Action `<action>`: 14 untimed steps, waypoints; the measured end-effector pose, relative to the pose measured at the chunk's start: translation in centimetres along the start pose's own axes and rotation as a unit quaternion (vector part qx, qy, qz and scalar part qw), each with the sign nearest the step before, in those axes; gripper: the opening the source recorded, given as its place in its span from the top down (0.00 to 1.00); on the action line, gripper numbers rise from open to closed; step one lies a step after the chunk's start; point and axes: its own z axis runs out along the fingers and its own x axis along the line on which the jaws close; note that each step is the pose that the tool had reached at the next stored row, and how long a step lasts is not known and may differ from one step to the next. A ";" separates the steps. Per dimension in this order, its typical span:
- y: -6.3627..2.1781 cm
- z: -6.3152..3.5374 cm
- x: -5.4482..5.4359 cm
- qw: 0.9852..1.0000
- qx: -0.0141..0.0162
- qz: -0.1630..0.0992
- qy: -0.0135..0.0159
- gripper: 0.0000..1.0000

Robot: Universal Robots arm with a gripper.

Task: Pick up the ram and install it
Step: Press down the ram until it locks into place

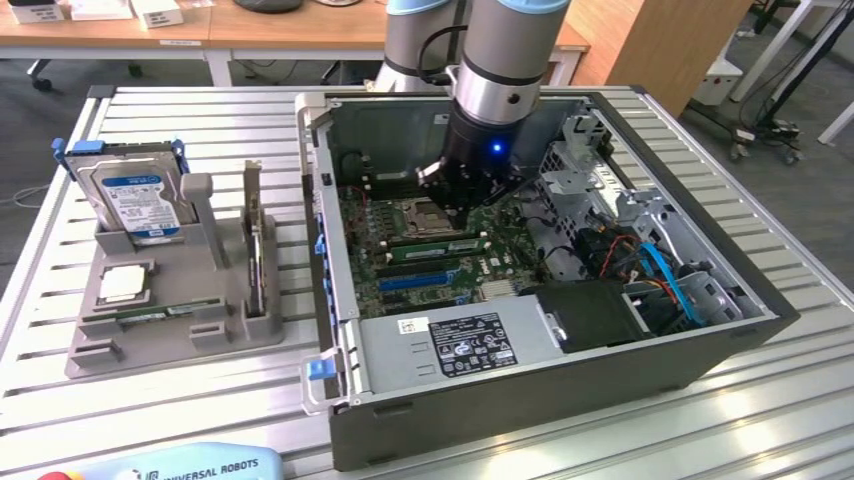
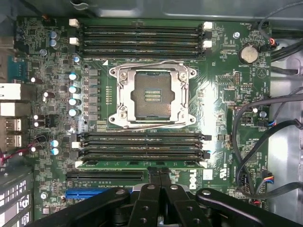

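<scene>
One ram (image 2: 113, 164) stands edge-up in a motherboard (image 2: 222, 94) slot just beside the processor socket (image 2: 151, 94). Judge it light, stiff and fragile; you would take it by its long edges, never by the chips. Your gripper (image 2: 159, 174) has its jaws together, clamping nothing, with the tips over the stick's middle. Contact cannot be confirmed.

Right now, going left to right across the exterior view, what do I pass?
Hard drive in the grey holder tray → upright card in the tray's slot → open computer case wall → CPU socket → gripper, shut, over the motherboard → blue cables.
</scene>
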 end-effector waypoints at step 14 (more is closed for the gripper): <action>-0.01 0.00 0.6 1.000 0.000 0.003 0.000 0.90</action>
